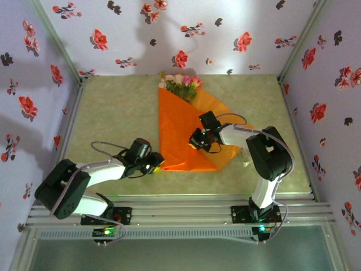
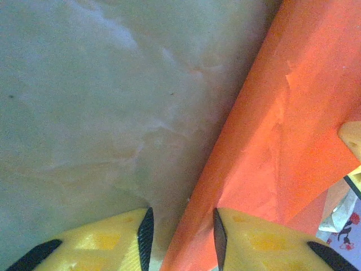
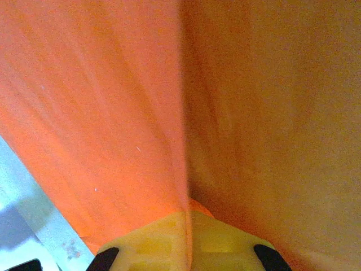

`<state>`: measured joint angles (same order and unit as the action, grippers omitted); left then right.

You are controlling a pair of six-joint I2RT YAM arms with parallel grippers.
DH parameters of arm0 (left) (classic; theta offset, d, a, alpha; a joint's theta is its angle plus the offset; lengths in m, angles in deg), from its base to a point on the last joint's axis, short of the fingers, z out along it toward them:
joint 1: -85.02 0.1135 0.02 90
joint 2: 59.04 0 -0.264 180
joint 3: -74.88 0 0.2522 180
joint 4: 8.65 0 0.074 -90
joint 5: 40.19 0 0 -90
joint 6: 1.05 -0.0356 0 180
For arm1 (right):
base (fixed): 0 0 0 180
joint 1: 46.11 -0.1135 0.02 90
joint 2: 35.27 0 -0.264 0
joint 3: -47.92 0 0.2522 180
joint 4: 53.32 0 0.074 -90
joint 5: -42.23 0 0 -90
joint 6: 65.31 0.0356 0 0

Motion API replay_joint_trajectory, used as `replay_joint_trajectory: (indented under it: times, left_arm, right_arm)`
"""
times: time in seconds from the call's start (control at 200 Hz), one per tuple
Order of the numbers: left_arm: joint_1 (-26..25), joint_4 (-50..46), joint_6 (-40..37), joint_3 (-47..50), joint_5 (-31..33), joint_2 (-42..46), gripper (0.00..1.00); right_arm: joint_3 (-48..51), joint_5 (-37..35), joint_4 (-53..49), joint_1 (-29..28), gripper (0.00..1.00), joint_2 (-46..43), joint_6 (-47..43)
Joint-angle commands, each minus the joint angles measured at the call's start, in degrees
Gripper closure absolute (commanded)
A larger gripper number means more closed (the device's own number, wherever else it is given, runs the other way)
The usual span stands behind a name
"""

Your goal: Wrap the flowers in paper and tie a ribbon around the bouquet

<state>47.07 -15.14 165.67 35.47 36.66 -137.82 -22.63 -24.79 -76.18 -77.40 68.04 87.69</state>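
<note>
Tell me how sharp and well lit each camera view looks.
Top external view: bright and even, soft arm shadows on the back wall, paper sharp. Left wrist view: soft focus, table mottled, mild sheen on the paper. Right wrist view: paper too close, blurred, dim orange cast.

Pale marbled table (image 1: 113,113) carries the folded orange paper (image 1: 175,135), flowers (image 1: 181,84) at its far end

smooth glossy paper (image 1: 176,135), matt table (image 1: 113,116) (marbled)
</note>
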Motion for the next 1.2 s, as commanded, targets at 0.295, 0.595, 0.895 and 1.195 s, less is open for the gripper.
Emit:
replay_joint_trajectory:
  times: [0.295,0.595,0.895,1.195]
  left_arm:
    - [0.0,5.1,0.3,0.0,-0.1,-1.8,0.80]
    - [0.1,1.9,-1.4,-0.8,-0.2,-1.5,1.00]
    - [0.1,0.6,1.4,-1.9,-2.0,-1.1,1.00]
    - [0.2,1.2,4.6,-2.4,-3.6,-1.2,1.00]
  right_arm:
    - [0.6,2.0,2.3,0.5,1.00,1.3,0.9]
    - [0.6,1.6,1.4,0.4,1.00,0.8,1.0]
    - [6.6,-6.1,-3.2,-7.2,0.45,-12.3,22.6]
    - [17.4,-16.9,17.2,-24.9,0.42,-14.5,59.1]
